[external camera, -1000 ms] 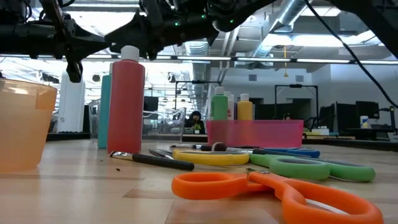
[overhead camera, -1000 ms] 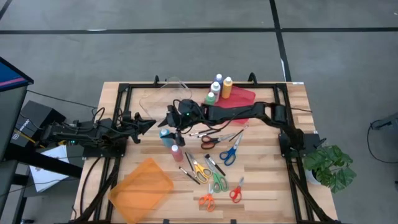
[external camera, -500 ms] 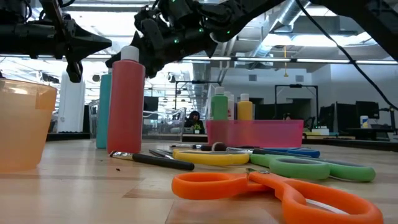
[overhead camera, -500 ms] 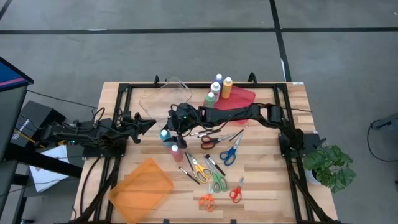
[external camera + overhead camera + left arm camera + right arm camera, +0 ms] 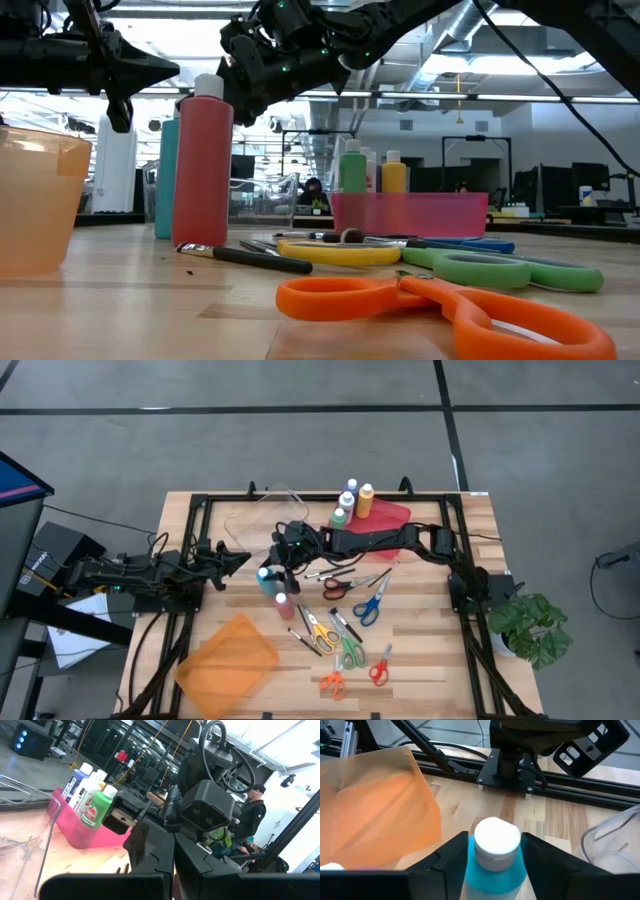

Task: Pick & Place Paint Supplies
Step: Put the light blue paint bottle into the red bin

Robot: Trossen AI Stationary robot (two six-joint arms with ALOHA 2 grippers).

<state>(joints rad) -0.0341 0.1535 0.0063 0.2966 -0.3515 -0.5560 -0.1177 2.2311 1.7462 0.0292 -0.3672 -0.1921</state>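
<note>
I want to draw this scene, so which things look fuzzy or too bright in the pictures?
Low view: the orange scissors closest to the camera look soft, and the ceiling lights behind are very bright. Right wrist view: the blue bottle with its white cap fills the front, the orange bin behind looks hazy. Left wrist view: the bright ceiling washes out one corner.

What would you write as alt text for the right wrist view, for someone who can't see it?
The right gripper has its two dark fingers on either side of a blue paint bottle with a white cap, close against its shoulders. Behind it on the wooden table are an orange bin and the left arm's base.
</note>
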